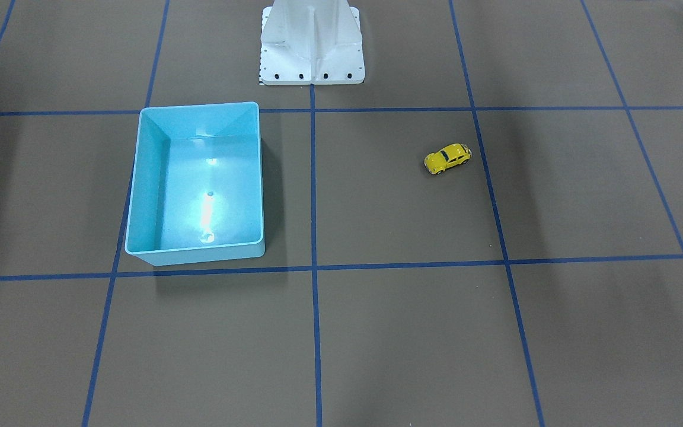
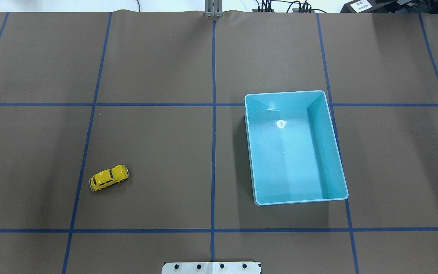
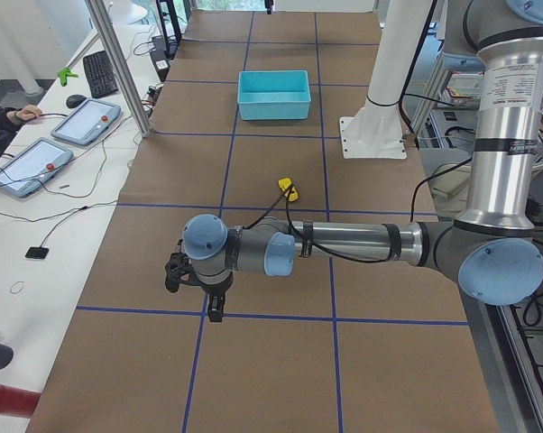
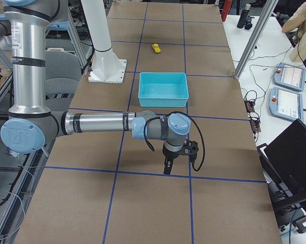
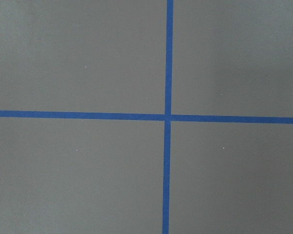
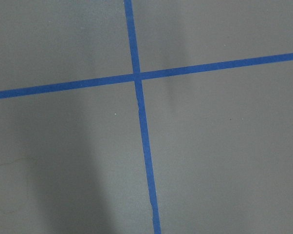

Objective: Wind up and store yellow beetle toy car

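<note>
Yellow glossy beetle-shaped toy car (image 2: 108, 178), well apart from left gripper (image 3: 216, 312): prob. light, hard, slick; pinch flanks. Finger spread of it and right gripper (image 4: 166, 170): can't tell.

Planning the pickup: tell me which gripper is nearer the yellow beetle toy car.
Left. The left gripper hangs at the table end nearest the yellow beetle toy car; the right gripper hangs at the other end, beyond the blue bin.
</note>
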Robot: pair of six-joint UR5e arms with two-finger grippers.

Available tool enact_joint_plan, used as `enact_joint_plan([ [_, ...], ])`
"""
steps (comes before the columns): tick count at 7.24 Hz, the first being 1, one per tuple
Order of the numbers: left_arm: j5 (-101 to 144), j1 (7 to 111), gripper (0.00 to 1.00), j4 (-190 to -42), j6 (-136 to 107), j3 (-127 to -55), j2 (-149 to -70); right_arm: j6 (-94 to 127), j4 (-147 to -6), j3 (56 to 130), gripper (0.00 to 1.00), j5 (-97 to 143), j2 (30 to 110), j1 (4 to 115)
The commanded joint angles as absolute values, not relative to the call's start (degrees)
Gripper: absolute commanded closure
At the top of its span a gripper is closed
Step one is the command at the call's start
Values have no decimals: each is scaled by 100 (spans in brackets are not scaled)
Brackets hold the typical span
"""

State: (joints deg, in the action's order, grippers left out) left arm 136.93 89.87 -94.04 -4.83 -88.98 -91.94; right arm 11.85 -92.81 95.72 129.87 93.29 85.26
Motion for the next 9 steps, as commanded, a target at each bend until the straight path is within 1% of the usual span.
enact_joint_plan([
  [1, 13693, 8948, 0, -9404, -483, -9103, -9132, 1248, -8993, 9412, 0, 12973, 9256, 8560],
  [2, 13693, 8895, 0, -9404, -483, -9271, -9080, 1248, -8852, 9544, 0, 12964, 9264, 8587],
  [4, 13702, 8868, 0, -9387, -483, -9290, -9088, 1239, -8894, 9571, 0, 13043, 9272, 8771],
  [6, 13702, 8483, 0, -9117, -492, -9823, -9158, 1178, -8912, 9536, 0, 13113, 9351, 8850],
  [7, 13693, 8342, 0, -8235, -492, -10296, -9297, 1213, -8895, 9475, 0, 13165, 9369, 8851],
  [8, 13667, 8202, 0, -7478, -492, -10605, -9708, 1187, -8895, 9396, 0, 13236, 9387, 8851],
  [9, 13406, 7904, 0, -7097, -483, -10808, -10103, 1178, -8877, 9291, 0, 13236, 9387, 8851],
])
